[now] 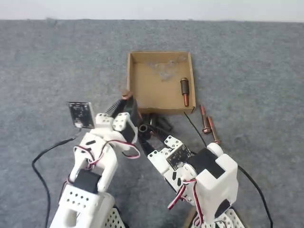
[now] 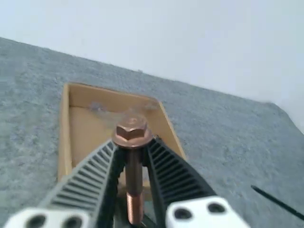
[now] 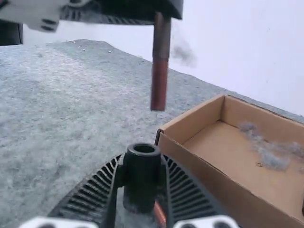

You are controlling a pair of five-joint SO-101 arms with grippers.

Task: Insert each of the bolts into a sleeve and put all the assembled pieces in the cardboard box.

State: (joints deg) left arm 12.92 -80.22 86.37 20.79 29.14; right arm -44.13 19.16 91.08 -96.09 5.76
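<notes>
Grey carpet spread across the frame, white wall along its top. Left gripper clamped a bolt; right gripper clasped a sleeve.

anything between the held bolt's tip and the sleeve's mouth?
Nothing. Right wrist view shows an open gap between the bolt and the sleeve, with only grey carpet behind.

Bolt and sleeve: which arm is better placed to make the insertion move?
Left, most likely. The left gripper is shut on the bolt, shank down, hanging above the open end of the sleeve. The right gripper holds that sleeve upright, so it need only stay put.
</notes>
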